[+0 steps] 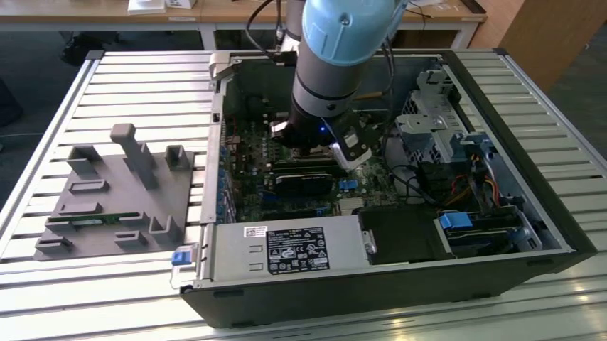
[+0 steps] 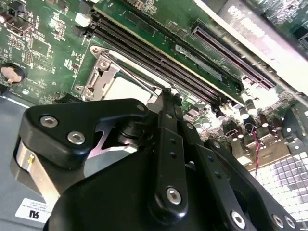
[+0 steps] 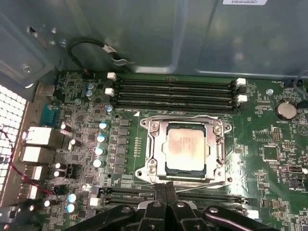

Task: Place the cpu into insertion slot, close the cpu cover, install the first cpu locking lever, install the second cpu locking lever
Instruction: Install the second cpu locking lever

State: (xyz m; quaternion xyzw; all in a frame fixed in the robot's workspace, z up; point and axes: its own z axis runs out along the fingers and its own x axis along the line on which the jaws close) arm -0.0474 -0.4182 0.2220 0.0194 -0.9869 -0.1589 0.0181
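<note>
Inside, open computer case [image 1: 531, 213] on slatted worktop [image 1: 124, 85]. Green motherboard [image 3: 269, 144] carries insertion slot [image 3: 147, 144]; cpu cover [image 3: 222, 149] down over cpu [image 3: 185, 147], seated in slot. Gripper [image 3: 165, 185] fingers together, tips touching thin locking lever [image 3: 202, 185] at socket edge.

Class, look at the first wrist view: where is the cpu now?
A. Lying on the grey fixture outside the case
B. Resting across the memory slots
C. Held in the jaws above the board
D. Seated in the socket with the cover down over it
D: the cpu lies flat in the socket, framed by the cover.
</note>
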